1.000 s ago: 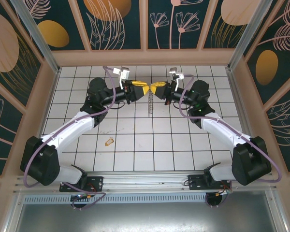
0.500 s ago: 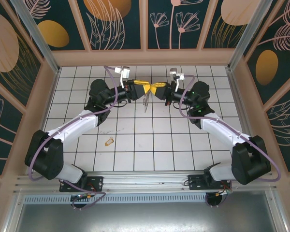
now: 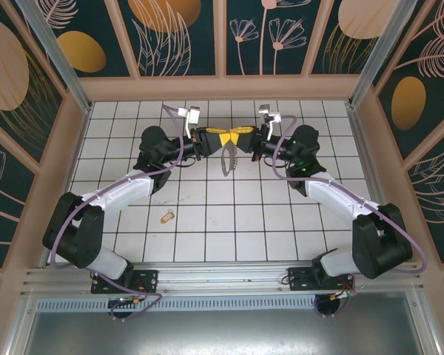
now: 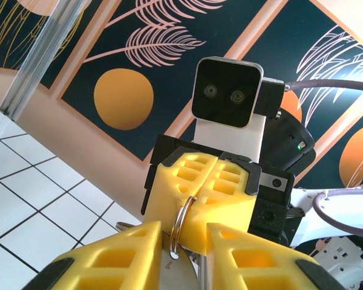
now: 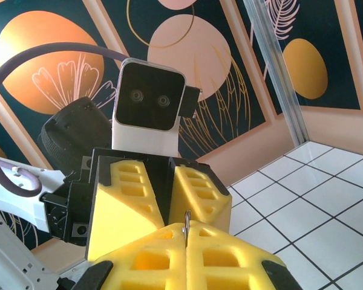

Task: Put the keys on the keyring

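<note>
The keyring hangs as a thin grey loop under the two yellow-fingered grippers, which meet tip to tip above the back of the floor. My right gripper is shut on the silver split ring, whose thin edge pokes out between its pads. My left gripper faces it with its fingers a little apart, one on each side of the ring and of a flat metal tag that hangs from it. A small gap shows beside the tag. The tiny tan key lies alone on the tiles, front left.
White tiled floor is fenced by peach walls and dark patterned panels. Purple cables loop along both arms. Both arm bases sit on the rail at the near edge.
My left gripper's jaws have narrowed around the ring and tag. The hanging loop has swung from edge-on to tilted. The right gripper stays shut, and the key on the floor has not moved.
</note>
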You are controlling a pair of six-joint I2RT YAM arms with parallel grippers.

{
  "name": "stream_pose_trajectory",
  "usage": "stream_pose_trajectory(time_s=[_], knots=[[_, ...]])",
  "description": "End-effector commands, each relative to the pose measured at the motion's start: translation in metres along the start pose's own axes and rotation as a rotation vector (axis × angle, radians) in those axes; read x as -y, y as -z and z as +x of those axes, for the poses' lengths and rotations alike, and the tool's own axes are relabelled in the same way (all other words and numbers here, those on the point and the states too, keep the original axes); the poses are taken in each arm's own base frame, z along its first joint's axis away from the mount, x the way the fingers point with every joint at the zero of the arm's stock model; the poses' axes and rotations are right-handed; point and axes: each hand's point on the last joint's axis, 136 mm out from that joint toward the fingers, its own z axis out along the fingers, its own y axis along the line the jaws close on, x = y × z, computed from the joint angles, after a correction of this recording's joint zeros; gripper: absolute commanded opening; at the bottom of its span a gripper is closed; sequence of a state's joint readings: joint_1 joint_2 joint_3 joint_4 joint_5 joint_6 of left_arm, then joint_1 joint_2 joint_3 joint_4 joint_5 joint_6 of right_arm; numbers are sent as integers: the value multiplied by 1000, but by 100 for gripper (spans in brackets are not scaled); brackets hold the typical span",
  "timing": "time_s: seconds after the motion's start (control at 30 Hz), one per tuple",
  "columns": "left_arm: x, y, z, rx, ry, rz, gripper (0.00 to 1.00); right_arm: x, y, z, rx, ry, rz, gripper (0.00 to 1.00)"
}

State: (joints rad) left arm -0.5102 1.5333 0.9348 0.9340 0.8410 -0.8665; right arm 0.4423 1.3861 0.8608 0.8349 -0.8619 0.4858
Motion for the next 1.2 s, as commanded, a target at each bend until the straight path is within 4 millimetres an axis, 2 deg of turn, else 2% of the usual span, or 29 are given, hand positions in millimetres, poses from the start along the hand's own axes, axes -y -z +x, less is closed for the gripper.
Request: stream_pose_trajectory(time_s=[0.0,0.23,0.43,0.47,0.6,0.73,0.8,0.97,1.17], knots=[[8,-3,-2,1,-23,57,22,-5,-1,-4,16,32,-36,0],[6,-10,-5,-4,-26,88,0,2,-2,3,-4,21,-33,0],[4,-16,-15,19,-34,105,0,12,1,2,-3,9,-3,0],[3,-17,-16,24,-34,103,0,15,2,1,1,5,3,4],[-1,-18,-20,44,-40,91,0,21,9,-7,27,-9,17,37],[-4,-19,-21,55,-39,79,0,23,24,-20,73,-12,38,53],[-5,-19,-21,56,-42,76,0,24,31,-25,87,-7,58,56],[-10,-18,-17,35,-65,40,0,28,52,-34,140,-9,149,57],[-17,-19,-13,-8,-105,-16,0,26,68,-24,149,-36,198,56]])
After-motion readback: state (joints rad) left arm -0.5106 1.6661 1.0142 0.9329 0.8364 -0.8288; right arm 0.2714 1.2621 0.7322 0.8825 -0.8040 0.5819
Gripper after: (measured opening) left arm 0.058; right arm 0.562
